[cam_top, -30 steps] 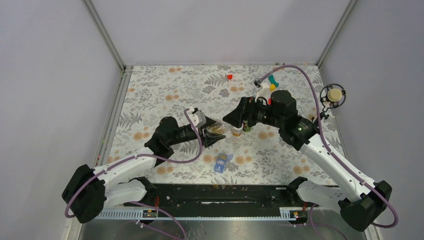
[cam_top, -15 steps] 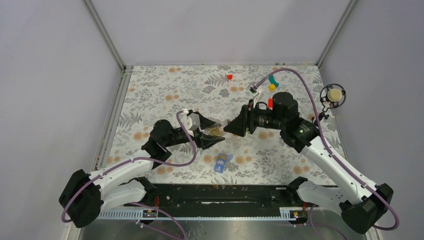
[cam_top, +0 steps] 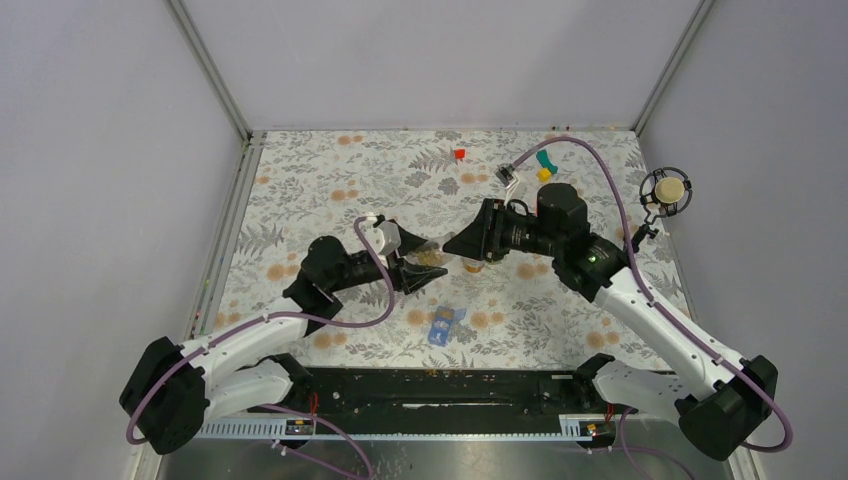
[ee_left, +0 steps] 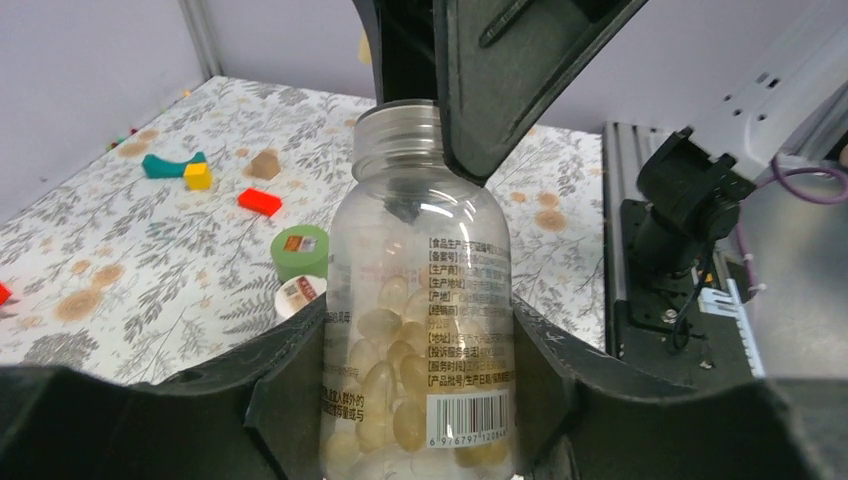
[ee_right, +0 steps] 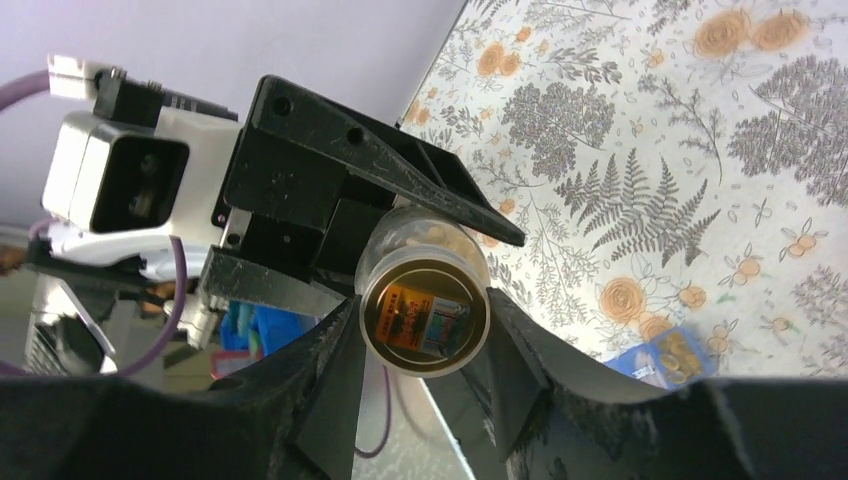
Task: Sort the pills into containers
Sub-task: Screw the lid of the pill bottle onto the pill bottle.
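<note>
Your left end effector [ee_left: 415,330] pinches a clear pill bottle [ee_left: 405,240] of yellow pills [ee_left: 385,395], held sideways above the floral table [cam_top: 330,190]. Your right end effector [ee_right: 425,312] is clamped on the bottle's capped end. The blue pill box [cam_top: 444,325] lies on the table, nearer the arm bases

Bottle [ee_left: 420,330] between left gripper [cam_top: 425,268] and right gripper [cam_top: 465,247]; pill box [cam_top: 443,325] before them

Soft, even light leaves only faint shadows on the table [cam_top: 330,170], the top view is sharp, and the right wrist view shows the pill box [ee_right: 672,357] fairly sharply.
</note>
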{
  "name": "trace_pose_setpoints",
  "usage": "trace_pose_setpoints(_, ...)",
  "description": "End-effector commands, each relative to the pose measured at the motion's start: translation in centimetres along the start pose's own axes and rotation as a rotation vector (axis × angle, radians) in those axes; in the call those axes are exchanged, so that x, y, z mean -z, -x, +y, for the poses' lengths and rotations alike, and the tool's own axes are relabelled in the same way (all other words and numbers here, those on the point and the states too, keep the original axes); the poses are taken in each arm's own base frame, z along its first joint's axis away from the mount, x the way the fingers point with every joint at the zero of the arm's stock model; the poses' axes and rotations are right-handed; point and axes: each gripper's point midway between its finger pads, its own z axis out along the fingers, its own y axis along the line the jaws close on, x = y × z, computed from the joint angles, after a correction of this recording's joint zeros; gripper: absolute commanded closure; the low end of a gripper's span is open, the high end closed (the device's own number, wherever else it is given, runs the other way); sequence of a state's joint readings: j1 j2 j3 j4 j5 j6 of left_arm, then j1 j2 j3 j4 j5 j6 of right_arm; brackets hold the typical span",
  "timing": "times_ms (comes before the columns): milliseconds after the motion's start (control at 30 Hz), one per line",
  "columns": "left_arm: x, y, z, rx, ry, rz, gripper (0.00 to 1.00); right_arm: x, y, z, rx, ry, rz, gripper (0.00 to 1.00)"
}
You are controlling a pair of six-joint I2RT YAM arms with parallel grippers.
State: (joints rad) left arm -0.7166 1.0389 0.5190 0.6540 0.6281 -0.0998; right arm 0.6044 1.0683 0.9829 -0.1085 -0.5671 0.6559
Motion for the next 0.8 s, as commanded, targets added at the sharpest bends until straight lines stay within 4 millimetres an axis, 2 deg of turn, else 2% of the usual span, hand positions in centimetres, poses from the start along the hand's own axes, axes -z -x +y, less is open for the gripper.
trace_pose_setpoints(0, -0.3, 1.0, -0.8, -0.185, -0.055, -0.030, 1.00, -1.1, 4.6, -1.9, -0.237, -0.110, -0.246, 0.88)
trace_pose_setpoints(67, -0.2, 0.9, -0.6, -0.203, -0.032, -0.029, 1.00, -1.2, 5.3, -1.9, -0.260, -0.111, -0.275, 0.96)
trace_pose_setpoints(100, -0.2, 1.0, -0.5, -0.214, -0.020, -0.031, 1.00, -1.4, 5.5, -2.1, -0.270, -0.116, -0.281, 0.97)
trace_pose_setpoints(200, -0.2, 0.9, 0.2, -0.252, 0.040, -0.033, 1.00, -1.8, 5.6, -2.5, -0.303, -0.132, -0.281, 0.92)
trace_pose_setpoints(433, -0.6, 0.5, 0.9, -0.331, 0.138, -0.030, 1.00, -2.3, 4.1, -3.5, -0.346, -0.121, -0.255, 0.62)
trace_pose_setpoints(533, -0.6, 0.6, 1.1, -0.312, 0.151, -0.037, 1.00, -2.4, 3.5, -2.6, -0.279, -0.051, -0.230, 0.30)
trace_pose_setpoints(600, -0.7, 0.6, 1.0, -0.293, 0.151, -0.044, 1.00, -2.3, 2.9, -1.8, -0.200, 0.005, -0.200, 0.16)
trace_pose_setpoints(667, -0.8, 0.5, 1.0, -0.277, 0.149, -0.043, 1.00, -2.4, 2.5, -1.3, -0.141, 0.029, -0.165, 0.11)
trace_pose_setpoints(767, -1.0, 0.4, 1.0, -0.256, 0.148, -0.042, 0.97, -2.7, 2.0, -0.7, -0.099, 0.059, -0.107, 0.13)
